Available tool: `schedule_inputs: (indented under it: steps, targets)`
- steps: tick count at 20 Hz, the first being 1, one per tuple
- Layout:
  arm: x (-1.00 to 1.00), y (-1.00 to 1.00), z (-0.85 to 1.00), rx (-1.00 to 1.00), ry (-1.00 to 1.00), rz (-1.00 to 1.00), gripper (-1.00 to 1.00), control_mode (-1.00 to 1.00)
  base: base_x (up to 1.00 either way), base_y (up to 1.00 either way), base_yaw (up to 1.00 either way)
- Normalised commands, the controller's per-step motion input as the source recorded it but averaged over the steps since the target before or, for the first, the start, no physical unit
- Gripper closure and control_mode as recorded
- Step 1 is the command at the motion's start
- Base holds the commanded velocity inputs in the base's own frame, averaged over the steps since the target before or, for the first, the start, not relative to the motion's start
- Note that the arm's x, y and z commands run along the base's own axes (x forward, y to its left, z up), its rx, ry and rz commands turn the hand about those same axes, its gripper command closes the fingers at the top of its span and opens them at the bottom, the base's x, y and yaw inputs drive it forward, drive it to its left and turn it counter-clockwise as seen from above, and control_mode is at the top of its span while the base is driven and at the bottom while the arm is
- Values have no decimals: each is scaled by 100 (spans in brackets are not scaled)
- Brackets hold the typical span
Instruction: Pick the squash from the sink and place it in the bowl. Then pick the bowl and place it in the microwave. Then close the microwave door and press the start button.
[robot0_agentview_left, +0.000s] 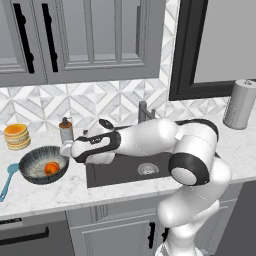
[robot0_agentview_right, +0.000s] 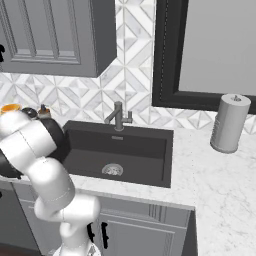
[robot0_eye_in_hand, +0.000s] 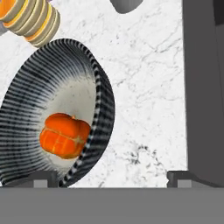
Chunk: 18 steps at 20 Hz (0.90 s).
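One arm outstretched, gripper (robot0_eye_in_hand: 107, 177) spread wide over bowl (robot0_eye_in_hand: 103, 109) rim.

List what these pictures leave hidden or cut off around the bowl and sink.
- Gripper: left base view, the arm's own wrist covers the fingertips.
- Bowl: hand view, its left side runs off the edge.
- Sink: left base view, the arm covers its back and right parts.
- Orange-tan discs: hand view, cut by the top edge.

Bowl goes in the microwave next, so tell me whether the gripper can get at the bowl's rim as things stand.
Probably yes. The gripper is open right at the bowl's rim. The squash sits inside, close to the near rim.
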Motion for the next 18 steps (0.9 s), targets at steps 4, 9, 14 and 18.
schedule_inputs:
  steps: [4, 9, 14, 18]
  targets:
    - [34, 40, 0, 6, 11, -4, -100, -100, 0, 0, 0]
    - [14, 43, -17, 2, 12, -1, -100, -100, 0, 0, 0]
    - [3, 16, -30, 0, 6, 0, -100, -100, 0, 0, 0]
    - [0, 4, -23, 0, 7, 0, 100, -100, 0, 0, 0]
